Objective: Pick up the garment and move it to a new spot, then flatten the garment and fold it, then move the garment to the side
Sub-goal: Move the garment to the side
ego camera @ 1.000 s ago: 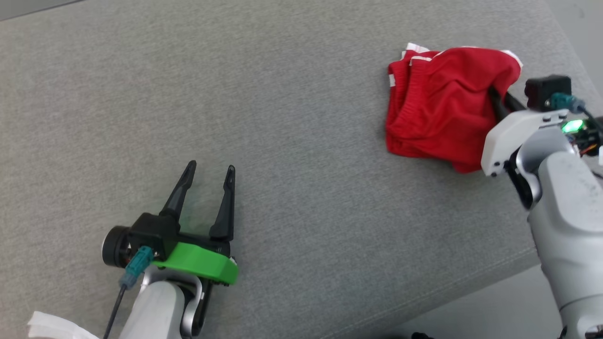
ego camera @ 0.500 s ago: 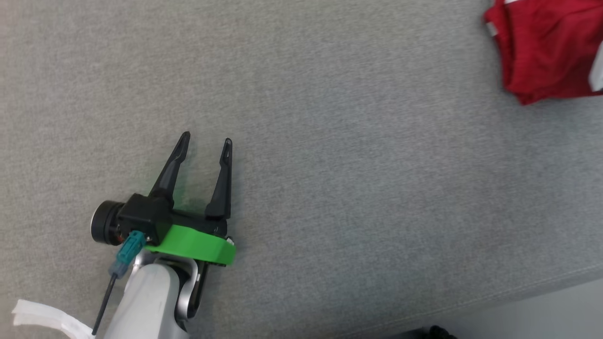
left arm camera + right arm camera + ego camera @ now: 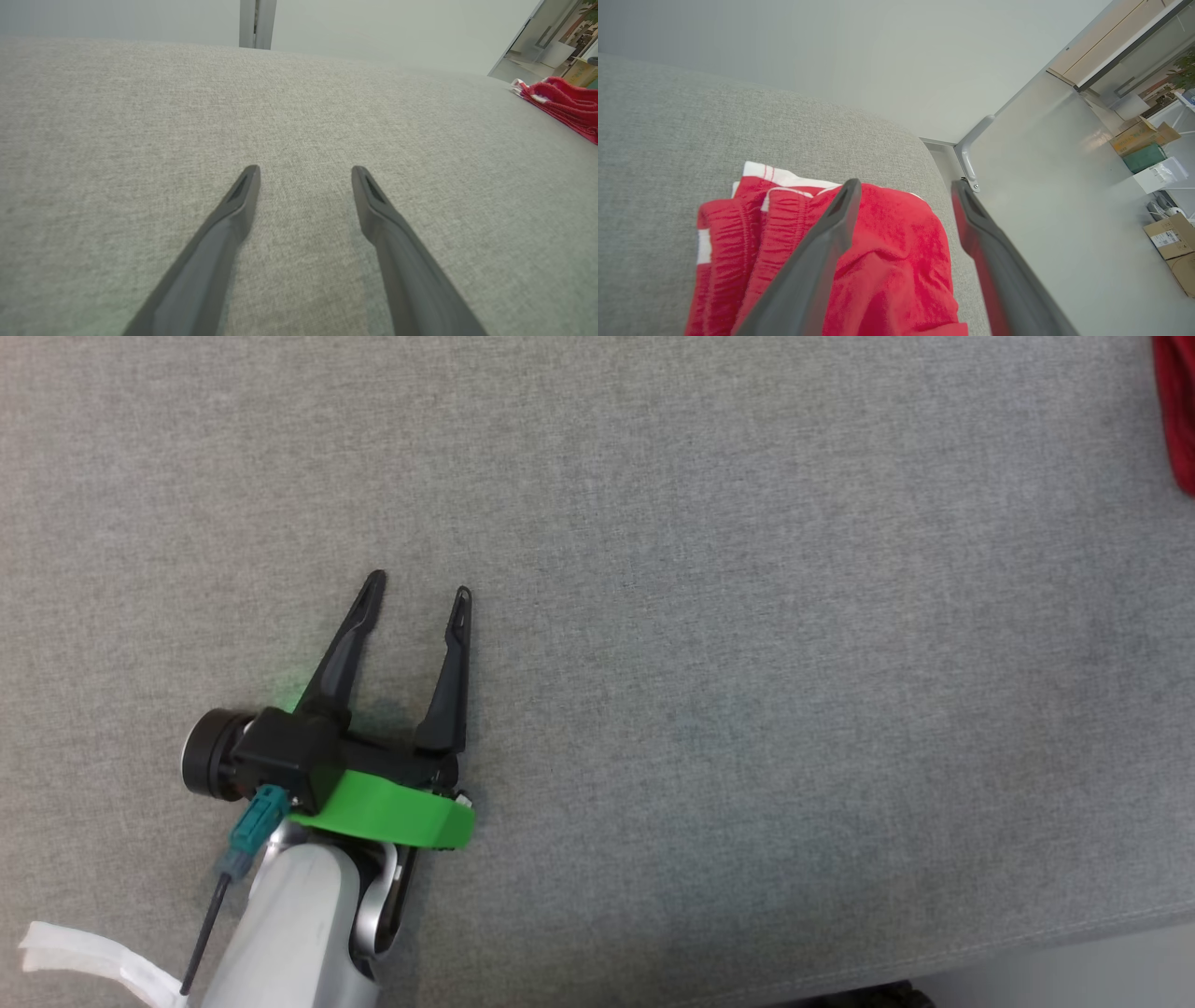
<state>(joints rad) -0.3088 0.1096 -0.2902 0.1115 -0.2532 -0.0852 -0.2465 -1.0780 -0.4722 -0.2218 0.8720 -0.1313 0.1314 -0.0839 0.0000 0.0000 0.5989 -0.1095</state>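
Right end effector has spread apart, freeing the garment; left end effector also apart. Withdraw upward, avoiding snags.

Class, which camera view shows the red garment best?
The right wrist view: the garment lies close and large, its elastic waistband, white trim and creases plain. In the left wrist view it is small at the right edge; the head view catches a red sliver at its right edge.
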